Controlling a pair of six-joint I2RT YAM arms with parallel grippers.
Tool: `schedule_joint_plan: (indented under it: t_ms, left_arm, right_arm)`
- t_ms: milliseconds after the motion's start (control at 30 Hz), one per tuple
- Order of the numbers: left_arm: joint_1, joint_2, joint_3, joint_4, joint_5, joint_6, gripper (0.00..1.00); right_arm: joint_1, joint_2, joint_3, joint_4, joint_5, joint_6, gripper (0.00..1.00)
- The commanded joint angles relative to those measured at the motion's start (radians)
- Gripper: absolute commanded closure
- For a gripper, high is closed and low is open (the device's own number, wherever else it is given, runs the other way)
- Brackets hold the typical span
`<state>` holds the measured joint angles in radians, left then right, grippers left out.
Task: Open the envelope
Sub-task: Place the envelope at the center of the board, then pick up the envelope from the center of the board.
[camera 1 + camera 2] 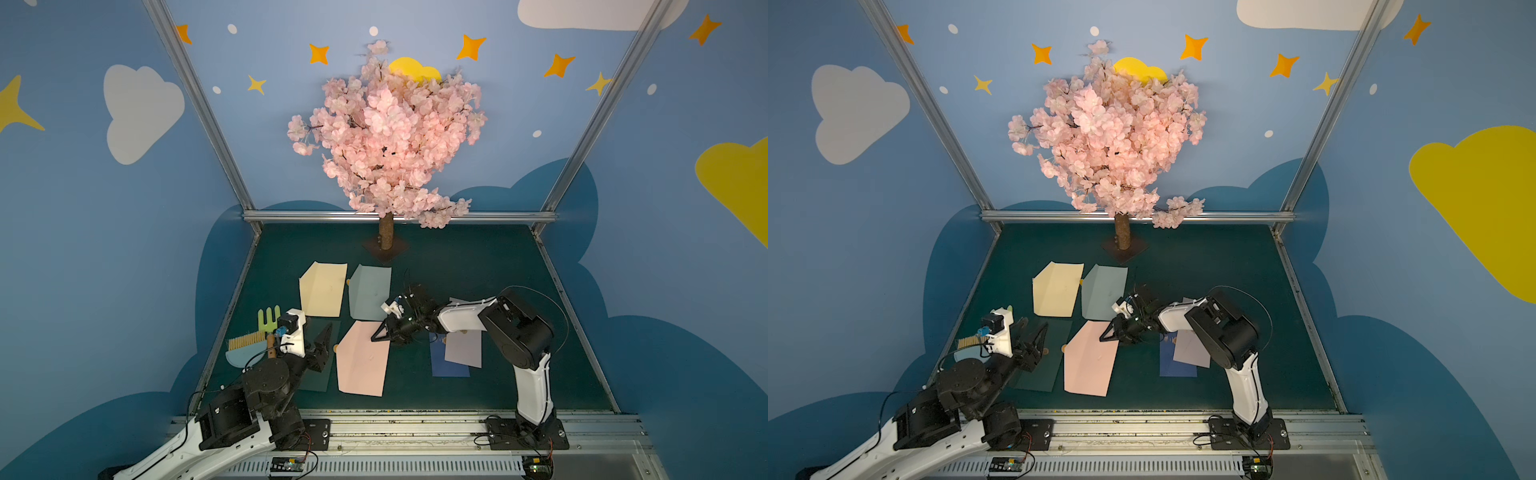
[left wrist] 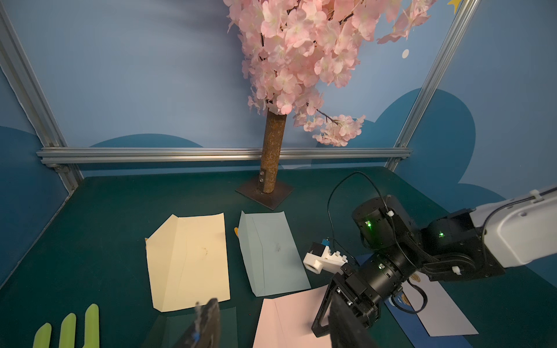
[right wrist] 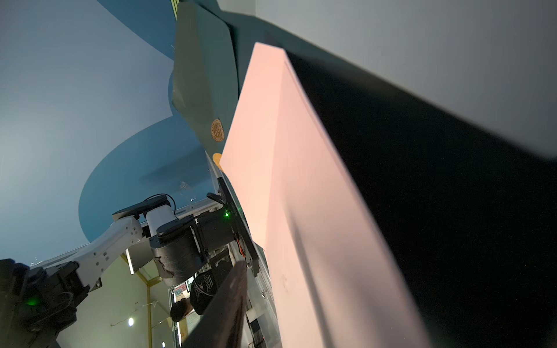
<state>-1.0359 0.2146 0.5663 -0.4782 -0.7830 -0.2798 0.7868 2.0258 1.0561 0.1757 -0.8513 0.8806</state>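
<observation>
Dark green counter [image 1: 457, 266], blue painted walls behind. We find the pink envelope [image 1: 361, 365] lying flat near the front edge, about mid-width, its flap spread toward the left edge. Right end effector [image 1: 379, 333] sits at its rear corner, jaws parted, nothing gripped. Left end effector [image 1: 1033, 328] hangs above the dark green envelope [image 1: 1042, 370], jaws apart, empty.

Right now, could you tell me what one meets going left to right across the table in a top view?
Green fork-shaped toy → cream envelope → light blue envelope → lavender envelope. The pink envelope lies in front of the light blue one, so it is omitted.
</observation>
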Motion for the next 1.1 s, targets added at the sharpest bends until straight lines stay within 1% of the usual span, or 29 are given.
schedule_joint_plan:
  t_ms: [0, 100, 233, 367, 467, 567, 633, 733, 767, 833, 900, 933, 1000, 1067]
  left_arm:
    - [0.002, -0.008, -0.006, 0.021, 0.004, 0.004, 0.42]
    - [0.002, -0.004, -0.005, 0.021, 0.005, 0.003, 0.42]
    - [0.002, -0.005, -0.008, 0.024, 0.002, 0.006, 0.42]
    - [0.002, 0.013, -0.014, 0.04, 0.009, 0.006, 0.41]
    - [0.002, 0.054, -0.02, 0.08, 0.039, 0.002, 0.42]
    - [0.002, 0.139, -0.023, 0.14, 0.084, -0.011, 0.41]
    - [0.004, 0.235, -0.014, 0.179, 0.125, -0.034, 0.4]
    - [0.027, 0.419, 0.014, 0.262, 0.264, -0.077, 0.39]
    - [0.048, 0.486, 0.024, 0.299, 0.328, -0.105, 0.39]
    - [0.104, 0.615, 0.035, 0.387, 0.477, -0.169, 0.39]
    - [0.174, 0.754, 0.039, 0.511, 0.671, -0.233, 0.39]
    - [0.194, 0.816, 0.049, 0.556, 0.736, -0.255, 0.4]
    - [0.212, 0.953, 0.095, 0.615, 0.828, -0.28, 0.4]
    - [0.219, 1.07, 0.157, 0.639, 0.898, -0.298, 0.4]
  right_arm:
    - [-0.012, -0.047, 0.002, -0.11, 0.027, -0.057, 0.56]
    - [-0.017, -0.075, 0.032, -0.251, 0.07, -0.122, 0.54]
    - [-0.025, -0.109, 0.097, -0.522, 0.17, -0.242, 0.49]
    - [-0.05, -0.171, 0.088, -0.606, 0.235, -0.269, 0.48]
    - [-0.082, -0.238, 0.077, -0.648, 0.268, -0.279, 0.45]
    - [-0.119, -0.318, 0.079, -0.71, 0.314, -0.305, 0.44]
    - [-0.155, -0.369, 0.078, -0.754, 0.335, -0.326, 0.44]
    - [-0.221, -0.439, 0.052, -0.812, 0.396, -0.35, 0.44]
    - [-0.251, -0.456, 0.036, -0.826, 0.409, -0.358, 0.44]
    - [-0.31, -0.486, -0.007, -0.833, 0.411, -0.361, 0.44]
    - [-0.363, -0.518, -0.063, -0.817, 0.409, -0.359, 0.44]
    - [-0.382, -0.53, -0.086, -0.809, 0.407, -0.36, 0.44]
    - [-0.415, -0.553, -0.128, -0.803, 0.406, -0.364, 0.44]
    - [-0.443, -0.573, -0.162, -0.802, 0.414, -0.374, 0.44]
